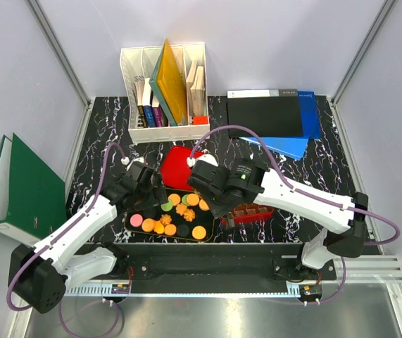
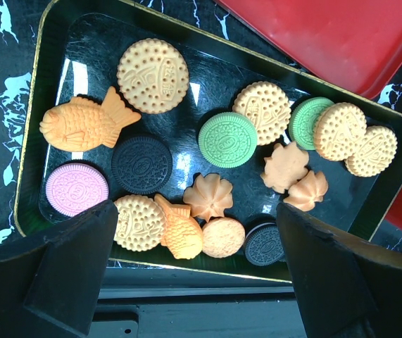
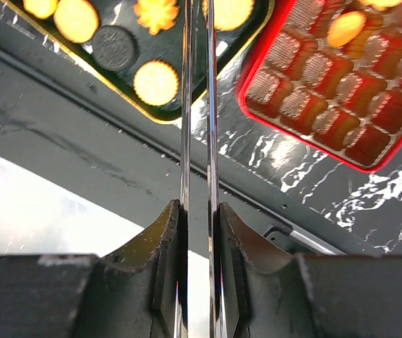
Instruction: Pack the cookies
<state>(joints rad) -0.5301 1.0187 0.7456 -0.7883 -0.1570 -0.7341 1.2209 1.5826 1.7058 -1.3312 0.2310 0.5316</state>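
No brand or label can be read: the embossed marks on the cookies (image 2: 227, 139) are too fine to make out, and the book spines in the white file rack (image 1: 132, 60) at the worktop's far edge are too small. The cookies, mostly round biscuit-textured discs in tan, green, pink and black with some fish, leaf and flower shapes, are seen lying on a glossy black tray with a gold rim (image 2: 26, 169) at the middle of the near edge of the black marbled worktop (image 1: 313, 169). Only the left wrist view shows this relief, with the left fingers (image 2: 74, 274) spread wide above the tray and a smooth red lid (image 2: 327, 35) beyond it. The right wrist view shows the red gridded tin (image 3: 327, 77) just beside the tray, with an orange cookie in one compartment. There the right fingers (image 3: 151, 282) are drawn close, pinching a pair of thin shiny strips (image 3: 185, 105).
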